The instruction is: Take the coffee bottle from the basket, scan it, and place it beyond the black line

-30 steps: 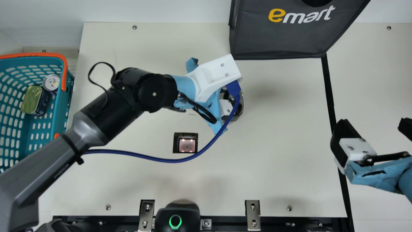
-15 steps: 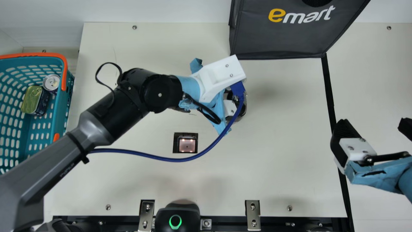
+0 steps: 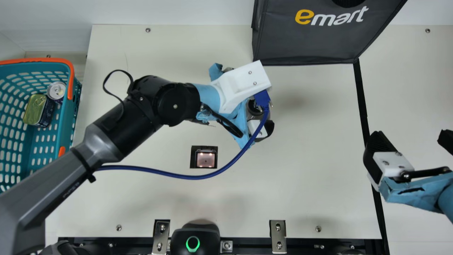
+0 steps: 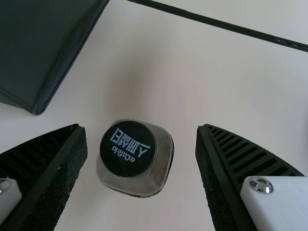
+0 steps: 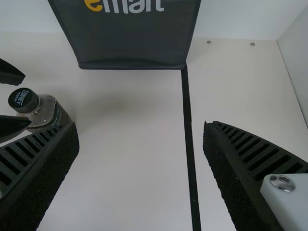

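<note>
Left wrist view shows the coffee bottle point(image 4: 159, 168), a clear, square-shouldered bottle with a round black cap point(image 4: 128, 148), upright on the cream table point(image 3: 318, 177). It sits between the spread black ribbed fingers of the left gripper point(image 3: 259, 129), touching neither. Main view puts this gripper under its white camera mount point(image 3: 240, 85), with a blue cable point(image 3: 198, 176) curving away from it.

Just beyond the bottle stands a dark grey fabric bag point(image 3: 308, 42), one lower corner at the straight black line point(image 3: 361, 102) on the table. The bottle is on the same side of that line as the square, lit scanner window point(image 3: 205, 160). Across the line, the right gripper point(image 3: 410, 140) has its fingers apart with nothing between them.

At main view's left, a teal perforated plastic basket point(image 3: 64, 131) with an orange handle point(image 3: 72, 78) holds a silver-topped round can point(image 3: 56, 90) and a rectangular green-lidded tin point(image 3: 34, 110), close together.
</note>
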`<state>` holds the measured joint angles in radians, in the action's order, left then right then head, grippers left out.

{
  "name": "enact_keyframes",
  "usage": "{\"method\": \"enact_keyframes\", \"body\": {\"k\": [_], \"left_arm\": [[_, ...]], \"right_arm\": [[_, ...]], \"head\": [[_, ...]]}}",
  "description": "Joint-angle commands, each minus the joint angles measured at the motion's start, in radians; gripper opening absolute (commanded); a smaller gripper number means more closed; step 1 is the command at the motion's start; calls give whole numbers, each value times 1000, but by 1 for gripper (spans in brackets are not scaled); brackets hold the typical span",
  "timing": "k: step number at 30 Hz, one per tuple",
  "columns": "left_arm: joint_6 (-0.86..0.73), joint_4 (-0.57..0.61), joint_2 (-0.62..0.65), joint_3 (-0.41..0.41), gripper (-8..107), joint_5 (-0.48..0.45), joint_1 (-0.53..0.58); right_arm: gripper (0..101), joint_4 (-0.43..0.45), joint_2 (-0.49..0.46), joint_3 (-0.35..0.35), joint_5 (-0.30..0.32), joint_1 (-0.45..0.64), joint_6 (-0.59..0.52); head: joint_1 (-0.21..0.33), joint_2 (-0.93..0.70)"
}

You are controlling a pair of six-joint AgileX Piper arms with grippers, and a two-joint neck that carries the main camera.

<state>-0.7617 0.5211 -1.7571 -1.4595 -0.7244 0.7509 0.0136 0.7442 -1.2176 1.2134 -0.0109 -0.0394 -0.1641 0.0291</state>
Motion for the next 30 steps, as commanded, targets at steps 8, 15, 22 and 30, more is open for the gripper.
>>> {"method": "enact_keyframes", "body": {"k": [8,15,22,30], "left_arm": [[21,-13,32,6,90,-1,2],[49,-27,82,39,90,6,-2],[82,-48,157,109,90,23,-18],[115,-75,266,221,90,41,-60]], "right_arm": [[91,0,0,0,0,0,0],[91,0,0,0,0,0,0],[91,0,0,0,0,0,0],[91,0,0,0,0,0,0]], "head": [[26,-2],[26,-2],[26,-2],[26,-2]]}}
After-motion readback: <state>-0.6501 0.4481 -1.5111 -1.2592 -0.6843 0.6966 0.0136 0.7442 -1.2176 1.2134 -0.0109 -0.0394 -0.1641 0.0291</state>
